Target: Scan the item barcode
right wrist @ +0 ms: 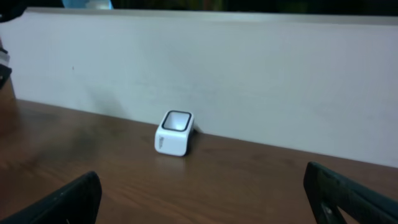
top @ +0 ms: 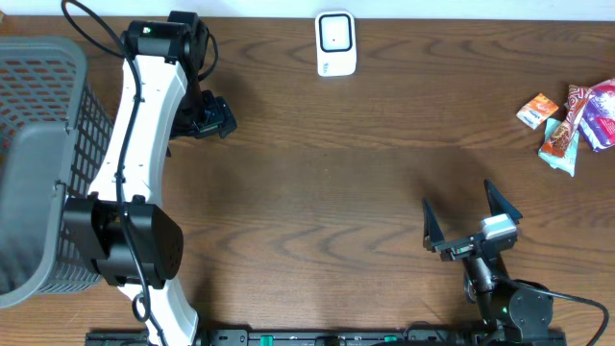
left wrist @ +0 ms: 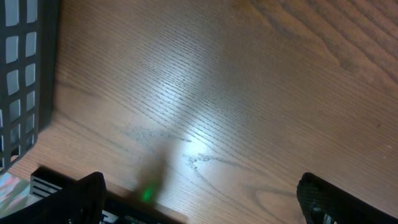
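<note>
Several snack packets (top: 569, 120) lie in a small heap at the table's far right edge: orange, red-brown, purple and teal wrappers. No barcode can be made out on them. The white scanner (top: 336, 43) stands at the back middle of the table, and the right wrist view shows the scanner (right wrist: 174, 132) against a pale wall. My right gripper (top: 455, 192) is open near the front right, pointing at the scanner, with nothing between its fingers (right wrist: 202, 176). My left gripper (top: 209, 115) hangs over the back left, beside the basket. It is open (left wrist: 200, 182) over bare wood.
A dark grey mesh basket (top: 38, 86) fills the left edge of the table; its wall (left wrist: 25, 68) shows at the left of the left wrist view. The white left arm (top: 135, 144) stretches from the front left to the back.
</note>
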You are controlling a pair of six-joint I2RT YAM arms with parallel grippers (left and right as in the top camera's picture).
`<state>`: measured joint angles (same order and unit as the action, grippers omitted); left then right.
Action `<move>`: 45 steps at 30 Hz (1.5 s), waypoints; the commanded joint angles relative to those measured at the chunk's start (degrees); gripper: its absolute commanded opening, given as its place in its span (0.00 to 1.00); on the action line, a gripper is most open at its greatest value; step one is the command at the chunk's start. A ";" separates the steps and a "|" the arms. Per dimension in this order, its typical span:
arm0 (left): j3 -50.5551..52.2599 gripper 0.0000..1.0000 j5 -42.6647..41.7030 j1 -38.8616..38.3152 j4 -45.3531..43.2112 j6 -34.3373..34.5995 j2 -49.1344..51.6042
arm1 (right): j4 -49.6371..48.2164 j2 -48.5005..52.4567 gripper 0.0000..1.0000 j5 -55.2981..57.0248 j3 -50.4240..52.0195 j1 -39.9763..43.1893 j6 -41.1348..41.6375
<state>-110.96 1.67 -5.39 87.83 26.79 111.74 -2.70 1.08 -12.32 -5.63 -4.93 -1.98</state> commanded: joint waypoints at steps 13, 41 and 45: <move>0.26 0.98 0.33 0.20 0.13 0.11 0.46 | -5.42 -0.79 0.99 1.55 5.33 5.05 -0.22; 0.26 0.98 0.35 0.20 0.13 0.11 0.46 | 7.15 -0.79 0.99 12.48 5.33 4.76 5.40; 0.26 0.98 0.35 0.20 0.13 0.11 0.46 | 7.19 -0.79 0.99 12.13 5.33 3.28 1.66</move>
<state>-110.96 1.67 -5.39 87.81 26.79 111.74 4.10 0.69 -0.05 -0.45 -0.34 3.68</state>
